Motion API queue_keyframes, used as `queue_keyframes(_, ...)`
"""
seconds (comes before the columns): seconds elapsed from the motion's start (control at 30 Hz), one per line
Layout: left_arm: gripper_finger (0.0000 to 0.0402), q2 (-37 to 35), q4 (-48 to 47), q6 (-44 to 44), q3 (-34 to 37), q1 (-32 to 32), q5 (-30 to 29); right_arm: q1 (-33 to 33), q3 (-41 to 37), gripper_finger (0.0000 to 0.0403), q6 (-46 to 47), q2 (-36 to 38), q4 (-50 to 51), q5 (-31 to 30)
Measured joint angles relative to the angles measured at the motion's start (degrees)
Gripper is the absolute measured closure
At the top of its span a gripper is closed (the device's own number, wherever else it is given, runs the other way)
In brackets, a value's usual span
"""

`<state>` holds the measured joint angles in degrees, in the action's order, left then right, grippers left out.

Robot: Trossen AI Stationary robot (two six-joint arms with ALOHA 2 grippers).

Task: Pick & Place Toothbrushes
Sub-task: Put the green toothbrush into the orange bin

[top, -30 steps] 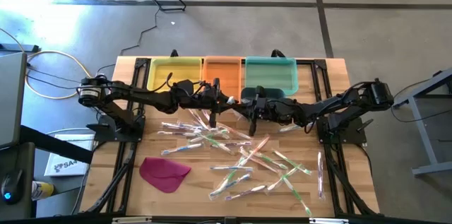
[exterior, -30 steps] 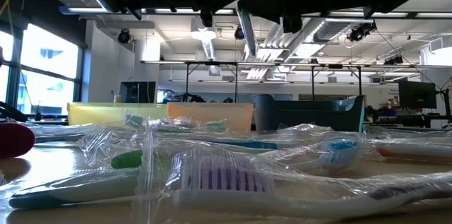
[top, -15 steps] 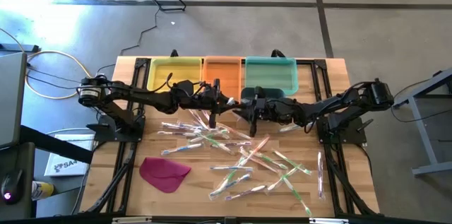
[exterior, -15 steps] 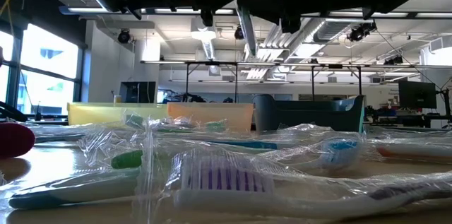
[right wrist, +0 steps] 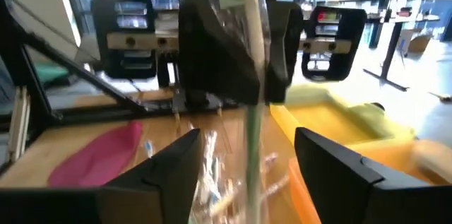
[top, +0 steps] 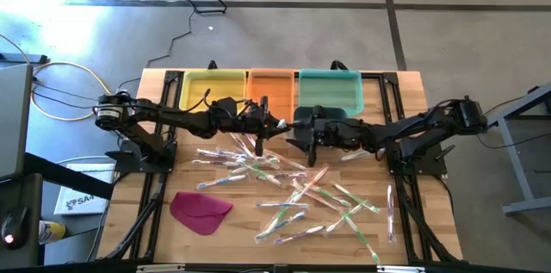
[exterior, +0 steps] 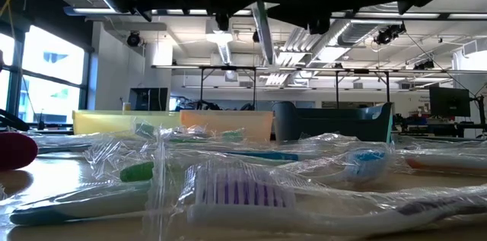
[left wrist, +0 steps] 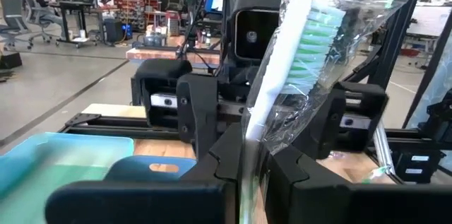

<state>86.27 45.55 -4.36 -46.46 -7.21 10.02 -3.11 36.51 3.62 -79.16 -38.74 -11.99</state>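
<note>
One wrapped toothbrush (left wrist: 282,61) with a white handle and green bristles stands upright above the table's middle, with my left gripper (left wrist: 248,157) shut on it. In the high view that gripper (top: 260,131) is in front of the orange bin. My right gripper (right wrist: 247,139) faces it from the table's right, open. Its fingers stand wide on either side of the toothbrush's lower handle (right wrist: 251,132) without touching it. Several more wrapped toothbrushes (top: 293,187) lie scattered flat on the wooden table. My left gripper pinches the wrapped toothbrush between its two fingers on the handle (left wrist: 251,121), below the bristle head. The fingers come level from the table's left and lie across the handle. The toothbrush stands upright, head up, its lower end hanging below the fingers, clear of the table.
Along the far edge stand a yellow bin (top: 207,90), an orange bin (top: 271,90) and a teal bin (top: 329,92). A flat magenta cloth piece (top: 201,210) lies near the front left. Black frame rails run down both sides of the table.
My right gripper has opened and let go of the toothbrush. The toothbrush stays in my left gripper and hangs more upright than before. Both arms have stayed in place.
</note>
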Motion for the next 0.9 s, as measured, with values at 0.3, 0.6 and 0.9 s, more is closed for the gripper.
queue_keyframes(0.3, 0.038, -3.14, -4.61, -0.44, 0.02, -6.54, 3.05, -1.48, 0.0, 0.0175, 1.31, 12.06, 17.82, 0.05)
queue_keyframes(0.6, 0.038, -4.51, -9.68, -6.4, -1.49, -17.44, 11.05, -3.3, -0.02, 0.0174, 1.31, 14.41, 22.36, 0.34)
queue_keyframes(0.9, 0.038, -4.47, -24.48, -8.24, -8.11, -26.34, 13.77, -3.26, -0.04, 0.0174, 2.1, 11.72, 22.39, -0.04)
